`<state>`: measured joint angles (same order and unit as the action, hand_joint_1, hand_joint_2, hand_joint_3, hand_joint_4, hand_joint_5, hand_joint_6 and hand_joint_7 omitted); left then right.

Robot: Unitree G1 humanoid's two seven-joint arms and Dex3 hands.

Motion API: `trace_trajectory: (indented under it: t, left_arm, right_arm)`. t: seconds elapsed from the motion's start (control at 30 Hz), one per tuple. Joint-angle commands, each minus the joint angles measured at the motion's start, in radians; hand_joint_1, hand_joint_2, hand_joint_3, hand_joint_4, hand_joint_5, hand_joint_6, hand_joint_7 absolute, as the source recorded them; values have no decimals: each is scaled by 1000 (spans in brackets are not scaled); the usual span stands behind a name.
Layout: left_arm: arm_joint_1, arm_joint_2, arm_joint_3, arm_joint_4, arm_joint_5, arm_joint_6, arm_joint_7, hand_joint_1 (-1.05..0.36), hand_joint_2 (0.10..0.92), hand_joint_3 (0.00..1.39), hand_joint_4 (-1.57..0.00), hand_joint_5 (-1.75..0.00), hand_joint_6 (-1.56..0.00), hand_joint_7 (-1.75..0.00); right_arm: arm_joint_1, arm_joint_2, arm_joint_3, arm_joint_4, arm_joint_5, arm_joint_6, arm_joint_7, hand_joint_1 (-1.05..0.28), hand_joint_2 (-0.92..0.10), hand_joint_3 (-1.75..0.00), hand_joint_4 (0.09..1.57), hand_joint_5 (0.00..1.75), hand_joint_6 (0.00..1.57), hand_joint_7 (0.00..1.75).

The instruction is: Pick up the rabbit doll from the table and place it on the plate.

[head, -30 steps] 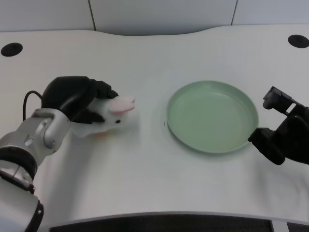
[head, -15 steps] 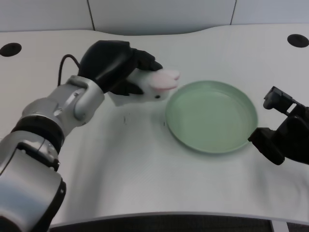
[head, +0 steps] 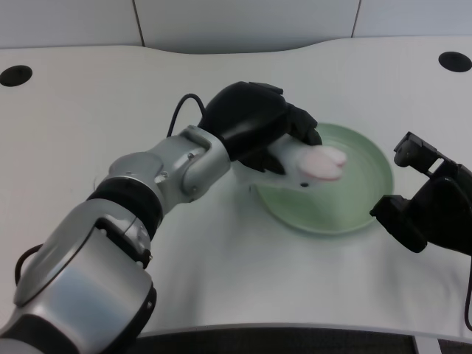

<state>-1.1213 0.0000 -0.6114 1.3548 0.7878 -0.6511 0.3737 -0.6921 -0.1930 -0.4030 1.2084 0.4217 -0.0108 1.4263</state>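
Transport step: the left hand [head: 254, 125], fingers [head: 299, 127] closed around the rabbit [head: 313, 166], holds it over the left part of the plate [head: 361, 203]; the next move likely requires lowering it, then opening the fingers.

White table [head: 221, 243] with black grommets [head: 16, 75]

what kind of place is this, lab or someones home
Most likely a lab or test bench, not a home. The white table has round cable holes like an office desk, pale wall panels stand behind it, and the only props are a green plate and a rabbit doll held by the left hand.
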Motion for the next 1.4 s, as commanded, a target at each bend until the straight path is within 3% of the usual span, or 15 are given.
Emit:
trace_trajectory:
  t: [0.03, 0.13, 0.37, 0.53, 0.6, 0.73, 0.8, 0.87, 0.97, 1.07, 1.17, 1.4]
  left_arm:
    - [-1, -23, -29, 11, 25, 8, 5, -166, 898, 6, -667, -1246, -995, -434]
    - [2, -30, -39, 13, 33, 12, 20, -146, 895, 2, -698, -1182, -1001, -388]
    - [1, -30, -43, 13, 32, 13, 22, -144, 895, 1, -708, -1163, -1017, -353]
    - [19, -90, -115, 20, 96, 69, 68, -233, 920, 105, -565, -1290, -933, -357]
    - [11, -94, -145, 23, 127, 103, 88, -343, 921, 87, -495, -908, -773, -194]
    - [6, -97, -172, 25, 154, 136, 120, -540, 919, 33, -331, -533, -535, -18]
    - [6, -97, -171, 26, 153, 145, 121, -577, 921, 33, -291, -499, -480, -5]
    - [7, -96, -168, 26, 148, 151, 119, -660, 921, 50, -66, -646, -302, -9]
    - [4, -93, -164, 26, 144, 159, 115, -678, 921, 54, -8, -697, -260, -10]
    - [-6, -80, -152, 26, 133, 176, 97, -827, 921, 137, 0, -380, -115, -10]
    - [-7, -70, -143, 24, 128, 185, 105, -893, 921, 179, 1, -326, -117, -22]
    - [-3, -32, -107, 17, 99, 173, 100, -904, 921, 253, 1, -260, -117, -21]
  right_arm:
    - [8, 0, -3, -16, 12, 1, 8, -648, -910, -26, 1078, 1746, 843, 1746]
    - [7, 1, -4, -17, 13, 10, 8, -642, -905, -20, 1078, 1746, 838, 1746]
    - [8, 1, -5, -18, 13, 11, 8, -641, -906, -16, 1077, 1746, 836, 1746]
    - [9, 7, -5, -25, 18, 18, 31, -607, -873, -8, 1103, 1746, 880, 1746]
    - [11, 10, -10, -25, 23, 19, 34, -600, -872, -7, 1100, 1746, 866, 1746]
    - [13, 11, -12, -29, 22, 17, 36, -600, -879, -8, 1090, 1746, 842, 1740]
    - [14, 11, -13, -30, 22, 15, 35, -603, -880, -8, 1089, 1746, 838, 1737]
    - [16, 12, -13, -32, 22, 12, 35, -605, -888, -11, 1089, 1746, 842, 1744]
    - [16, 11, -12, -34, 19, 8, 35, -606, -890, -11, 1089, 1746, 843, 1746]
    - [15, 9, -10, -33, 15, 2, 35, -616, -897, -13, 1095, 1746, 864, 1746]
    - [11, 5, -8, -28, 14, 14, 36, -615, -892, -8, 1096, 1746, 869, 1746]
    - [12, 7, -5, -30, 12, 7, 32, -614, -887, -4, 1093, 1746, 864, 1746]
